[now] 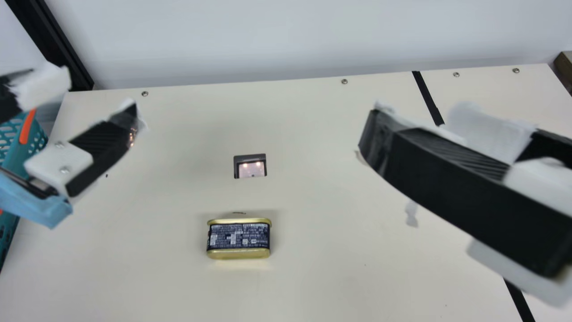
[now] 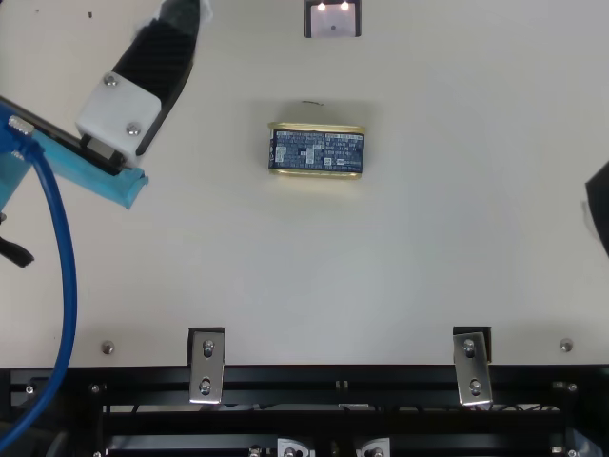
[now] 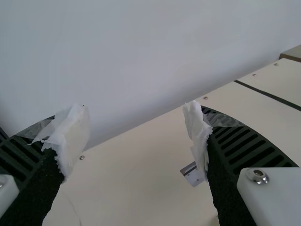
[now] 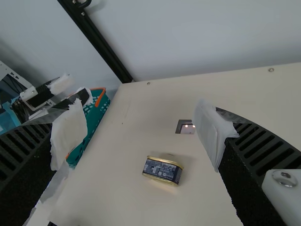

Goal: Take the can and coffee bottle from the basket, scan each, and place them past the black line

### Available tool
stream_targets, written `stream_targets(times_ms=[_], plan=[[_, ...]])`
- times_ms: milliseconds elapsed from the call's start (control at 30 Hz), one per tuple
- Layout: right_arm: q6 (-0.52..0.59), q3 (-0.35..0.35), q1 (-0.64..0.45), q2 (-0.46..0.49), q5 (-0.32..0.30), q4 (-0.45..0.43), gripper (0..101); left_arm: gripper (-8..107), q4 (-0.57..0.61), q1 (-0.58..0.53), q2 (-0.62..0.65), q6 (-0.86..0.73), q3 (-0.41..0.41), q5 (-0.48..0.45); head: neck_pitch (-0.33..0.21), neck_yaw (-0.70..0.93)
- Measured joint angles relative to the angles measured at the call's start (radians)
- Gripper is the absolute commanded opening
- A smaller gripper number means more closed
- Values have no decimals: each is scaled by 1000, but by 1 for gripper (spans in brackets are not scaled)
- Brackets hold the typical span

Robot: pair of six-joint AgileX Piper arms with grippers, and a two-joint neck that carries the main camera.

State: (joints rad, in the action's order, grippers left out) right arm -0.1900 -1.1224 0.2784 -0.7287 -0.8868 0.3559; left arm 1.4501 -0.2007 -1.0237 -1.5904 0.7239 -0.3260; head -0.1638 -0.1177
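Can, navy and gold, rests near the lit scanner; my left gripper and right gripper are both spread wide.

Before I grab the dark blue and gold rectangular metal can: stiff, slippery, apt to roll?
The dark blue and gold metal can is probably stiff, given its metal rims. Those shiny rims could be slippery. Rolling seems unlikely: its body is boxy and it lies on its side, printed face up.
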Motion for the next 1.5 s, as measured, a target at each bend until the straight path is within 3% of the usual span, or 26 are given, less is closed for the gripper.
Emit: stream_targets(times_ms=[167,333,633,867,1233,1500], plan=[[0,0,0,0,2,0,101,90,-4,-6,7,25,11,12,0,0],[21,-7,-2,-20,-2,11,101,90,-111,-26,-4,109,21,67,0,0],[126,-52,56,-164,-50,-33,101,90,-212,-80,6,281,26,126,0,0],[165,-82,140,-296,-67,-109,101,90,-83,-81,79,375,14,91,0,0],[183,-103,268,-459,-68,-192,101,90,232,68,140,199,-119,-62,0,0],[190,-104,269,-461,-66,-192,101,90,258,98,132,129,-141,-81,5,0]])
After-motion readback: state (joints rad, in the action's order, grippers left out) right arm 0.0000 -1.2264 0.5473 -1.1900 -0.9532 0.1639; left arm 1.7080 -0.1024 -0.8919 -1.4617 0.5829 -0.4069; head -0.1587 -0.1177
